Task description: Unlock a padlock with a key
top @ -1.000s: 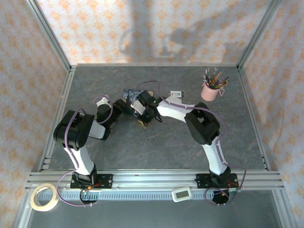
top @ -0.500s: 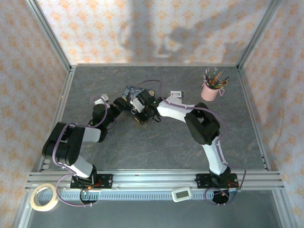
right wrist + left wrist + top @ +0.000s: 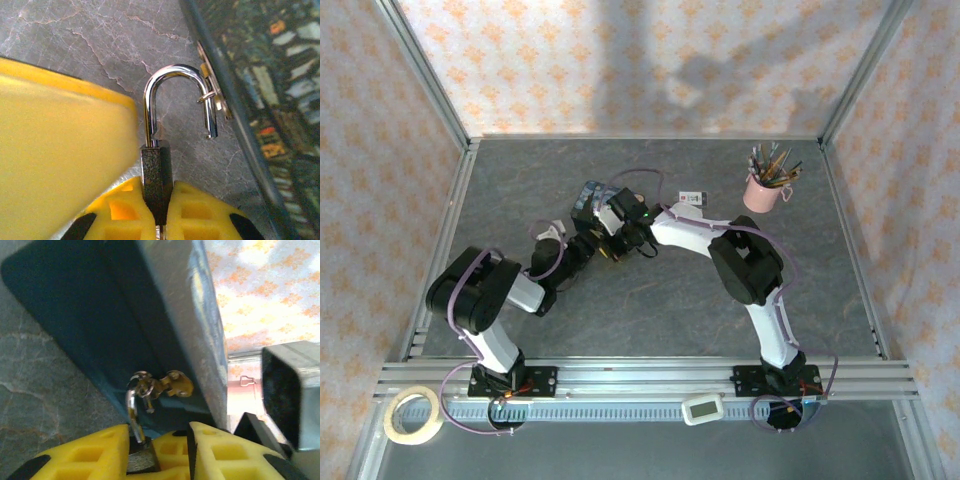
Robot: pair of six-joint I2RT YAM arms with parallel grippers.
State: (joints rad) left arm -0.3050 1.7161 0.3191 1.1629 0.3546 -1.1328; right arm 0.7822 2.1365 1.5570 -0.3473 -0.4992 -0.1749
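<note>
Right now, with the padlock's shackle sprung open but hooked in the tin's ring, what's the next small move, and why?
Probably ease the padlock forward along its shackle legs until the free end slips out of the ring. The right tool pinches the padlock body, and the shackle's short leg hangs clear of the body, yet it threads the small ring on the blue tin.

The tin (image 3: 280, 75) stands hard against the padlock (image 3: 156, 175), while bare table (image 3: 75, 30) lies open on its other side.

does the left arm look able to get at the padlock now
Likely yes: the padlock sits right at the left jaws, though the right jaws clamp its body, leaving mainly the shackle free.
</note>
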